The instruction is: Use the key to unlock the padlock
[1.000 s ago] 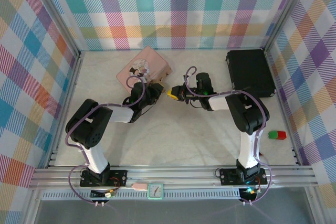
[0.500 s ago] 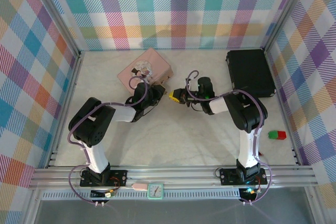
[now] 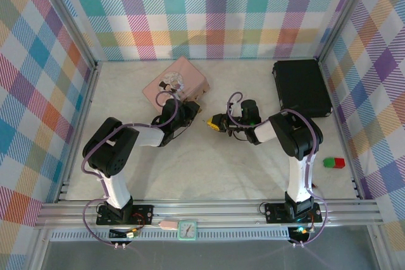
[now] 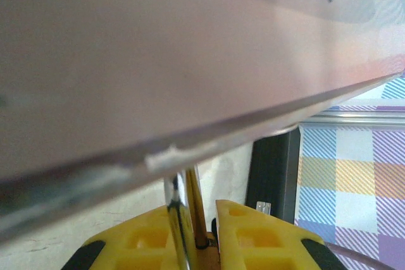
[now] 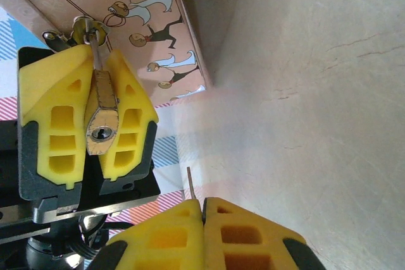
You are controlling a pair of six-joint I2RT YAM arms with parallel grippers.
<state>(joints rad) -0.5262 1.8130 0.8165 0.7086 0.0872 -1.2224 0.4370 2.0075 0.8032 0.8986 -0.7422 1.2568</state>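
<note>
1. The pink tin (image 3: 175, 80) carries drawn cartoon figures on its lid; the right wrist view shows little dancers in white and brown, and no lettering there is clear enough to read.
2. A small clock (image 3: 187, 229) sits on the near rail; its face is too small to read.
3. The tin lies shut at the far middle of the table (image 3: 209, 162). A black case (image 3: 302, 86) lies flat and shut at the far right. A red and green block (image 3: 334, 162) sits near the right wall.
4. The padlock (image 5: 101, 115) is off the table, clamped between the yellow fingers of the left gripper (image 5: 95, 67), just right of the tin's near corner.
5. Its long axis runs along those fingers. The shackle end sticks out past the fingertips toward the tin, and the keyhole end faces the right gripper (image 5: 203, 210).
6. The right gripper is closed on the key (image 5: 189, 181), whose thin blade pokes out beyond its fingertips.
7. The blade points left toward the padlock but stays apart from it, offset from the keyhole.
</note>
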